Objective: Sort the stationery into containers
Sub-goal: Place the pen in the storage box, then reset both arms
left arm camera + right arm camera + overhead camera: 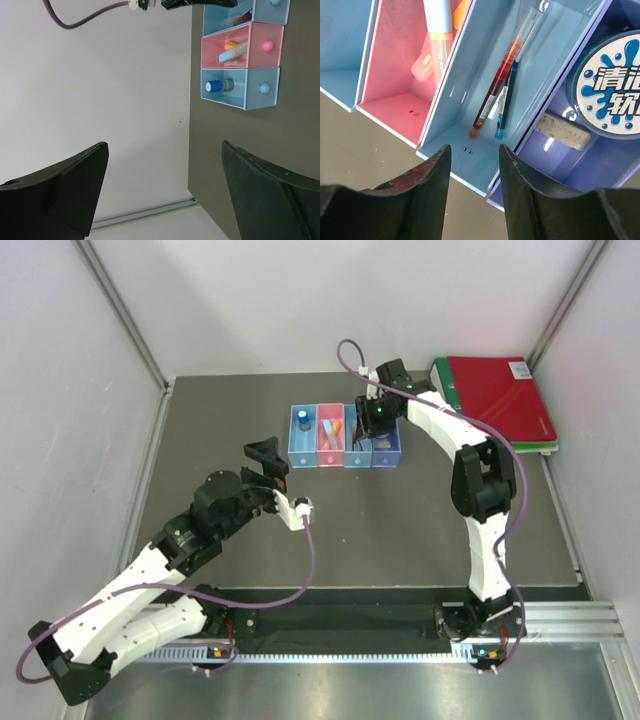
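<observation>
The four joined bins (345, 452) stand at the middle back. The left light blue bin (250, 97) holds a tiny blue-capped bottle (218, 85). The pink bin (395, 60) holds a pink-orange bar (439, 40) and a light blue bar (233, 51). The second light blue bin (470, 165) holds a red pen (495, 92) and a dark pen (505, 102). The purple bin (600, 165) holds the round blue jar (612, 87) and a pale tag (562, 131). My right gripper (475, 150) hovers open and empty over the second light blue bin's near end. My left gripper (163, 145) is open and empty, well in front and left of the bins.
A red binder (500, 390) lies on a green one (441, 380) at the back right corner, just right of my right arm. White walls close in the dark table (400, 530) on the left, back and right.
</observation>
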{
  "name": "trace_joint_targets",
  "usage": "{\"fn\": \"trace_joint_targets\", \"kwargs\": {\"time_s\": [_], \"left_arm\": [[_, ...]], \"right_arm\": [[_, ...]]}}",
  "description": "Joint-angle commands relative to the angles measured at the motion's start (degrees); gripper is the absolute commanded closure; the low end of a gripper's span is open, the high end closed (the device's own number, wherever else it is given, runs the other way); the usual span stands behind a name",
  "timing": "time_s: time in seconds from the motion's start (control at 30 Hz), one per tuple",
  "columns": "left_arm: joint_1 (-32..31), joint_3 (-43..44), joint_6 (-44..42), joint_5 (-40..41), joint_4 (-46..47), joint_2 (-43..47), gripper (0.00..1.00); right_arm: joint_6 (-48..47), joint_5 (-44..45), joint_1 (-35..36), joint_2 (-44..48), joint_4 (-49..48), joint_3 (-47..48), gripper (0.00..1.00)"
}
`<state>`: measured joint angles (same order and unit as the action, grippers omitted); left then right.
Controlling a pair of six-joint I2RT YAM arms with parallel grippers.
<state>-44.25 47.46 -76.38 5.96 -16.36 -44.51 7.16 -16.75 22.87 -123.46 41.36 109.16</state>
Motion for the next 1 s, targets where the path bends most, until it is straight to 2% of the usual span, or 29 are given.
{"fn": "trace_joint_targets", "kwargs": {"time_s": [0.0,0.1,0.13,0.17,0.23,0.27,0.4,0.5,0.57,0.63,0.77,0.83,0.97], "left_arm": [[-0.14,0.96,6.84,3.7,2.74,-0.05,0.01],[-0.14,3.6,13.61,6.34,-0.07,-0.75,0.01],[-0.14,4.47,15.37,7.04,-0.42,-1.27,0.01],[-0.14,4.92,18.25,8.88,-1.99,-1.54,0.01],[-0.14,6.06,20.91,10.82,-2.89,-2.42,0.01],[-0.14,6.67,24.4,11.79,-3.06,-2.86,0.01],[0.04,11.33,34.26,14.61,-9.03,-4.62,0.01],[2.67,13.44,41.73,14.95,-10.71,-4.35,0.01],[2.94,15.2,48.04,20.48,-12.9,-5.06,0.01],[2.94,18.08,51.93,22.6,-17.18,-5.94,0.01],[3.12,21.35,63.5,28.82,-20.09,-5.59,0.01],[3.64,24.85,66.08,27.28,-22.47,-5.93,0.01],[5.66,30.58,71.98,19.81,-28.8,-6.55,0.01]], "right_arm": [[-1.97,0.4,0.59,6.03,-1.11,2.81,0.56],[-4.34,0.49,0.68,11.3,-0.23,1.93,0.52],[-6.0,1.1,0.94,12.7,0.46,1.58,0.46],[-6.62,1.28,0.95,15.67,0.91,1.23,0.31],[-9.61,3.55,0.95,18.59,2.31,0.18,0.15],[-10.14,4.61,1.03,21.39,2.84,-0.09,0.01],[-12.69,9.09,1.12,28.87,3.81,-2.98,0.0],[-14.71,12.62,1.3,33.89,5.3,-3.35,0.0],[-15.42,16.3,1.3,36.69,7.76,-2.82,0.0],[-15.59,19.38,1.3,38.2,10.91,-1.77,0.01],[-17.17,19.75,1.56,41.19,18.82,2.09,0.0],[-18.49,19.3,2.17,41.63,24.61,7.1,0.0],[-18.93,19.65,2.35,48.54,25.97,9.32,0.0]]}}
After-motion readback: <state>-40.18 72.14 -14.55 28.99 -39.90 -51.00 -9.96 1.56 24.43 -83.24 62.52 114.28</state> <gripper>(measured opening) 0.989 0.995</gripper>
